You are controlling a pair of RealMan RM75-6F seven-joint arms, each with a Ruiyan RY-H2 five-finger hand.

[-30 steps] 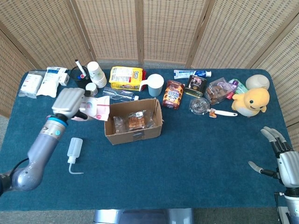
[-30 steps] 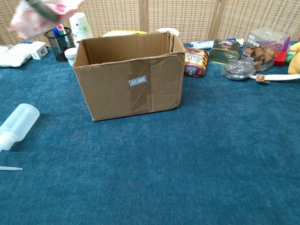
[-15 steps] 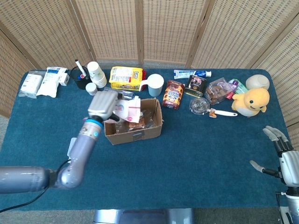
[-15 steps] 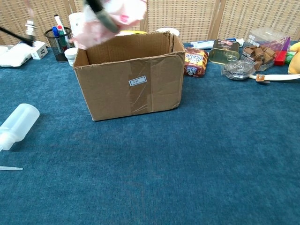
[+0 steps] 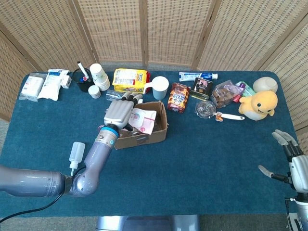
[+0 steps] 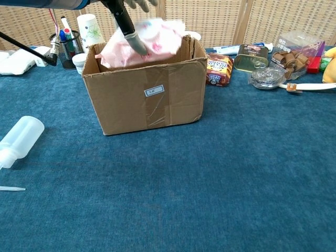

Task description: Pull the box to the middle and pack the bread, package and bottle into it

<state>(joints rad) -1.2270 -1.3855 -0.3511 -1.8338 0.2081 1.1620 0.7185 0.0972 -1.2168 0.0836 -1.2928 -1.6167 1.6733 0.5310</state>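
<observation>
The cardboard box (image 5: 143,139) stands mid-table, its taped front wall (image 6: 173,94) facing the chest view. My left hand (image 5: 119,112) is over the box's left side and has let go of the pink-and-white package (image 5: 144,120) in the open top. In the chest view a dark finger (image 6: 127,25) lies across the package (image 6: 155,39), which sticks up above the rim. The package hides whatever lies in the box. The clear squeeze bottle (image 5: 76,152) lies on the cloth left of the box (image 6: 19,138). My right hand (image 5: 290,161) hovers empty at the table's right edge, fingers spread.
Along the back stand a pen cup (image 5: 83,80), paper cups (image 5: 98,75), a yellow bag (image 5: 129,80), a white mug (image 5: 159,87), a snack pack (image 5: 178,97) and a tin (image 5: 200,88). A yellow plush duck (image 5: 260,104) sits far right. White packets (image 5: 45,84) lie far left.
My left hand has carried the pink package rightward from left of the box to over it, then down into the open top. The right hand has barely moved.
</observation>
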